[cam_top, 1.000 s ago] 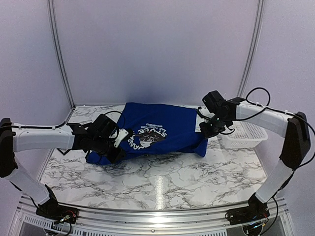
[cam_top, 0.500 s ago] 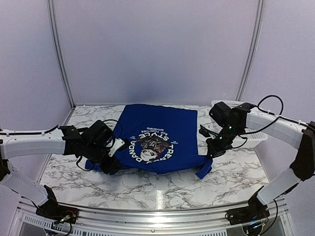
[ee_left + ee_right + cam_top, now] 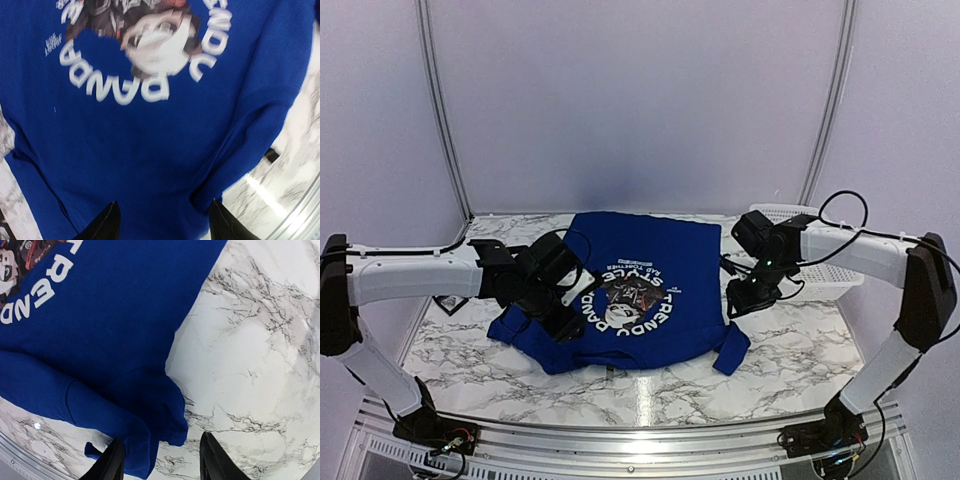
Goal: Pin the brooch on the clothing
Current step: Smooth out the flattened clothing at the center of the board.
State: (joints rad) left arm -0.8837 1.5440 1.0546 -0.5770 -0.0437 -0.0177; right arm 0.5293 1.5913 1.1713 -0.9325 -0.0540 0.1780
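The clothing [image 3: 660, 250], a royal-blue T-shirt with a round panda graphic [image 3: 632, 296] ringed by white letters, lies spread on the marble table [image 3: 650, 385]. My left gripper [image 3: 563, 318] hovers over the shirt's left part, open. In the left wrist view its jaws [image 3: 165, 226] stand apart above plain blue cloth [image 3: 150, 140], holding nothing. My right gripper [image 3: 738, 298] is at the shirt's right edge, open. In the right wrist view its jaws [image 3: 161, 460] straddle the folded sleeve [image 3: 150, 400] without gripping it. The brooch is out of view.
A white plastic basket [image 3: 825, 268] stands at the back right, behind my right arm. Bare marble [image 3: 250, 340] lies right of the shirt and along the table's front. Curtain walls close in the back and both sides.
Both grippers have gone from shut to open and let go of the shirt. The shirt has dropped and now lies flatter, drawn toward the front, with its graphic fully showing.
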